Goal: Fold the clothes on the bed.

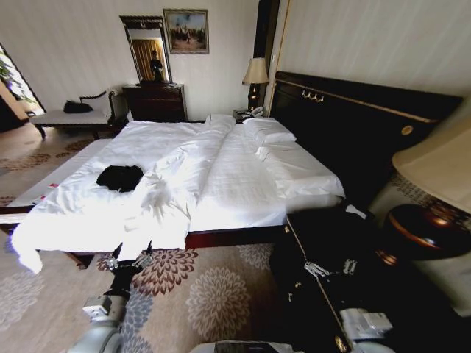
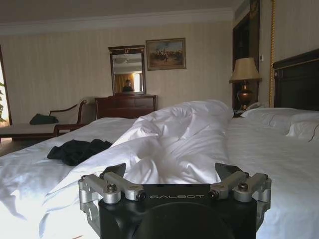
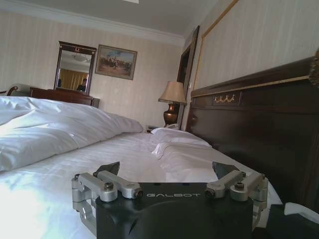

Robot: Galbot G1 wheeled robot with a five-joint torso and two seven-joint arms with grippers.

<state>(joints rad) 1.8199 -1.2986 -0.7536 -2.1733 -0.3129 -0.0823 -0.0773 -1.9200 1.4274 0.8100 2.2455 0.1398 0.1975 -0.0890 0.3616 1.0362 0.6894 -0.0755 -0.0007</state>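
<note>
**Your room, beyond the work**

You face pale striped walls, a dark wooden dresser under a framed mirror, a gilt-framed painting, a cream-shaded table lamp, and beige floral-patterned carpet.

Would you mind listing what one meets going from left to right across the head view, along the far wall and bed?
Chaise → black T-shirt on the bed → dresser → mirror → painting → bedside lamp → pillows → headboard.

Crumpled black clothes on white bed
</note>
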